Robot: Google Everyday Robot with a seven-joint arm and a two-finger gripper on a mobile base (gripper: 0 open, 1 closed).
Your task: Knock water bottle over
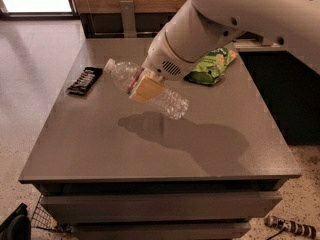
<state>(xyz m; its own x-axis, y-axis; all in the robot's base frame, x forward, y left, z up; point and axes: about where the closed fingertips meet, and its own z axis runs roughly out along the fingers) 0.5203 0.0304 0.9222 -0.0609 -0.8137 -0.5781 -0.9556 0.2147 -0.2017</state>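
The water bottle (167,101) is clear ribbed plastic with a white cap and a narrow coloured label band. It is tilted steeply, cap up to the left and base down to the right, held above the grey table (100,144) with its shadow below it. My gripper (146,88) is shut on the bottle's middle, its tan finger pad (148,90) across the label. The white arm reaches in from the upper right.
A green snack bag (212,66) lies at the table's back right, partly behind the arm. A black bar-shaped packet (84,81) lies at the left edge. A dark counter stands to the right of the table. A wire basket is on the floor at lower left.
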